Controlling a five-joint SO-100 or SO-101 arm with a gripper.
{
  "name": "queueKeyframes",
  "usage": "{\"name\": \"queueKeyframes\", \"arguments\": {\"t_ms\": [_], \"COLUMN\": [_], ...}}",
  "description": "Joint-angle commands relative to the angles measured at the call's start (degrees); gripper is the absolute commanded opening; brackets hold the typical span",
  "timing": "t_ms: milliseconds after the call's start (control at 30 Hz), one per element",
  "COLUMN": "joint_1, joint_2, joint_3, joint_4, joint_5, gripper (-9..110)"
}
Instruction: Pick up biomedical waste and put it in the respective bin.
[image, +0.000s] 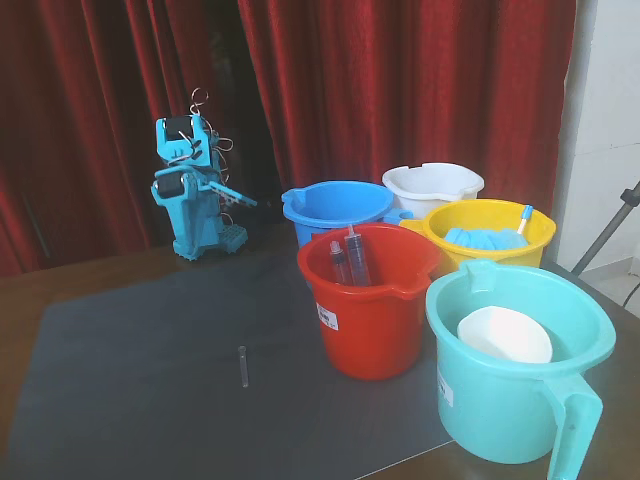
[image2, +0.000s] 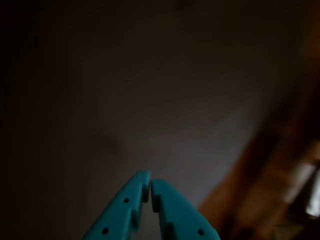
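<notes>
**A:** Where is the little tube you want?

**B:** The clear tube lies flat on the dark mat on the table, all by itself. It is well apart from the red bucket and far from your arm. It is thin and hard to see.

**A:** How will it feel to pick up?

**B:** I think it is very light and stiff, and smooth, so it may slip or roll away. If it is thin plastic, a hard squeeze could crack it. Take it across the middle, one finger on each long side, and squeeze softly.

**A:** What is your arm doing?

**B:** The arm is folded up small at the back, close to the red curtain. In the wrist view the hand is closed, tips touching, with nothing in it. It looks down at dark mat, and the tube is not in that view.

**A:** And the bin?

**B:** The white bucket stands at the back, behind the yellow one and just beside the blue one. You must open the hand before you reach out.
</notes>
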Motion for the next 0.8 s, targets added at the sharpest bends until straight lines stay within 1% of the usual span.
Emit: {"name": "queueKeyframes", "arguments": {"t_ms": [0, 100, 200, 267, 333, 567, 600, 633, 700, 767], "joint_1": [-0.44, -0.44, -0.44, -0.97, -2.55, -3.52, -3.52, -3.6, -5.54, -8.61], "joint_2": [0.26, 0.26, -1.23, -6.77, -15.21, -53.44, -59.77, -68.12, -78.4, -85.87], "joint_3": [-0.26, -0.26, -0.97, -6.59, -14.85, -51.77, -57.3, -64.6, -74.44, -81.74], "joint_4": [-10.81, -16.0, -18.81, -18.11, -14.33, 6.06, 9.05, 13.1, 18.54, 22.59], "joint_5": [4.22, 9.49, 10.02, 10.2, 11.51, 25.4, 28.3, 33.4, 40.43, 44.74], "gripper": [0, 0, 0, 0, 0, 0, 0, 0, 0, 0]}}
